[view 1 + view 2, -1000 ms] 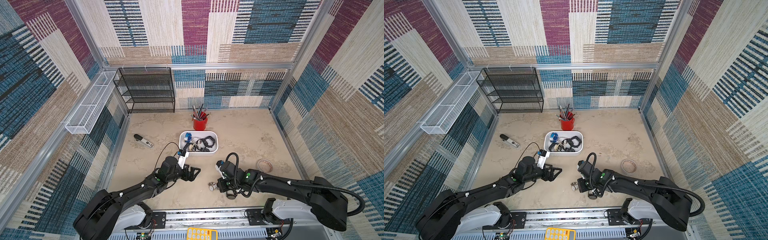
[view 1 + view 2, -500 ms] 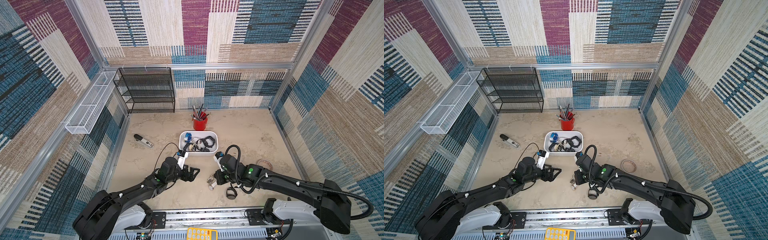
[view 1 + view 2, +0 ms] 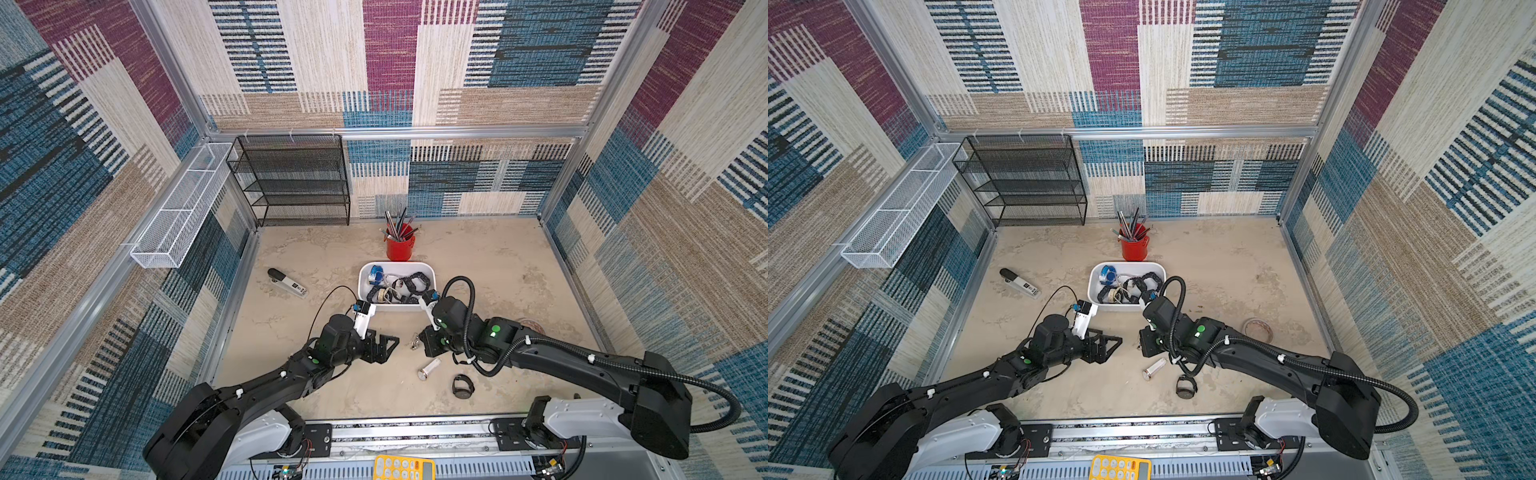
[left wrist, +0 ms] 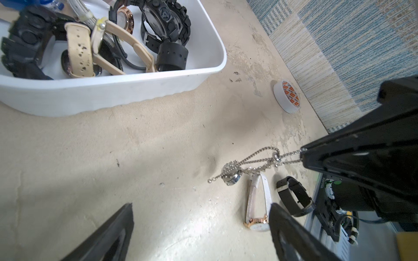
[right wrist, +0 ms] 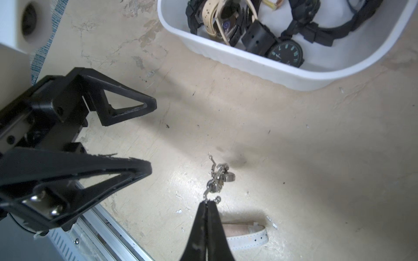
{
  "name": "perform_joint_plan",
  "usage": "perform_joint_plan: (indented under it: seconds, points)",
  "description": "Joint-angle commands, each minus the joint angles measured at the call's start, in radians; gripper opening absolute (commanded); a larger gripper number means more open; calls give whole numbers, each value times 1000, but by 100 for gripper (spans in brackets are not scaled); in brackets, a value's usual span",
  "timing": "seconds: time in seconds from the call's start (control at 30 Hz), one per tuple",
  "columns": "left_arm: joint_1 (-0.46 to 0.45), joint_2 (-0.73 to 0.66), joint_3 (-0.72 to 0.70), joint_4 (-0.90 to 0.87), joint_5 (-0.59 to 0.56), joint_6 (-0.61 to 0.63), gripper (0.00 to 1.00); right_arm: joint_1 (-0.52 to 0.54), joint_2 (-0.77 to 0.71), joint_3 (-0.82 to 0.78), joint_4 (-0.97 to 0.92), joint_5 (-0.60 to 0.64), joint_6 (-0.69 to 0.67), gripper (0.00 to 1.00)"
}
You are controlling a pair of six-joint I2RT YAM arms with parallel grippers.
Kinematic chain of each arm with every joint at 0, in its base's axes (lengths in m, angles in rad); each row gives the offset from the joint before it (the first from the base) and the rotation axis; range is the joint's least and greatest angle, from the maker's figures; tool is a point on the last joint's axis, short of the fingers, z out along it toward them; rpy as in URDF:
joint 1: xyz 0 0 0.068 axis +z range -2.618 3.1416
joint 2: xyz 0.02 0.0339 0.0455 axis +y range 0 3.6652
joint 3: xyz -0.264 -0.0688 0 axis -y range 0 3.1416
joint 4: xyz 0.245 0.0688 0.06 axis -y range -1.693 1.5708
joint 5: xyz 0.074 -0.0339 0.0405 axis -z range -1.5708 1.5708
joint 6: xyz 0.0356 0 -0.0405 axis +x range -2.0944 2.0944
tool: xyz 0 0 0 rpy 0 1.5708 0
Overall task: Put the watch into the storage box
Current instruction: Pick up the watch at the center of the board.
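Observation:
My right gripper (image 5: 207, 202) is shut on the chain of a small silver watch (image 5: 218, 178), which dangles from its tips just above the table (image 4: 230, 174). In both top views this watch (image 3: 414, 341) (image 3: 1139, 343) hangs between the two grippers, short of the storage box (image 3: 390, 308) (image 3: 1117, 308). That box is a white tub with several watches in it. My left gripper (image 4: 201, 204) (image 3: 390, 343) stands open and empty, level with the right one. A white-strap watch (image 3: 430, 368) and a black watch (image 3: 462, 386) lie on the table nearer the front edge.
A red pen cup (image 3: 400, 247) stands right behind the box. A stapler (image 3: 286, 282) lies to the left and a tape roll (image 3: 1258, 329) to the right. A black mesh shelf (image 3: 295, 183) and a white wire basket (image 3: 178, 208) line the back and left walls.
My right gripper has risen and moved from near the front edge toward the box, carrying the silver chain watch. The white-strap and black watches now show. The left arm has barely moved.

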Motion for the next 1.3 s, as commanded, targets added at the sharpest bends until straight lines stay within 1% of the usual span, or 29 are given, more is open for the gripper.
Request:
perform_joint_plan:
  seconds: [0.0,0.17,0.33,0.53,0.7,0.83,0.97,1.27]
  points:
    - [0,-35,5,8,-45,-2,95,0,24,50,42,35,-36,0]
    - [0,-126,0,-50,-176,32,95,-1,75,121,70,54,-73,0]
    - [0,-221,8,-155,-267,77,96,-8,145,217,83,69,-117,0]
    - [1,-321,-4,-222,-347,99,97,-27,206,311,114,60,-159,0]
    - [1,-367,-5,-258,-393,111,97,-59,256,371,132,49,-189,0]
    - [1,-372,6,-266,-389,122,97,-94,270,392,142,43,-206,0]
    - [1,-339,16,-242,-361,133,98,-121,268,389,138,44,-223,0]
    - [1,-146,103,-158,-267,171,98,-185,251,340,154,64,-245,0]
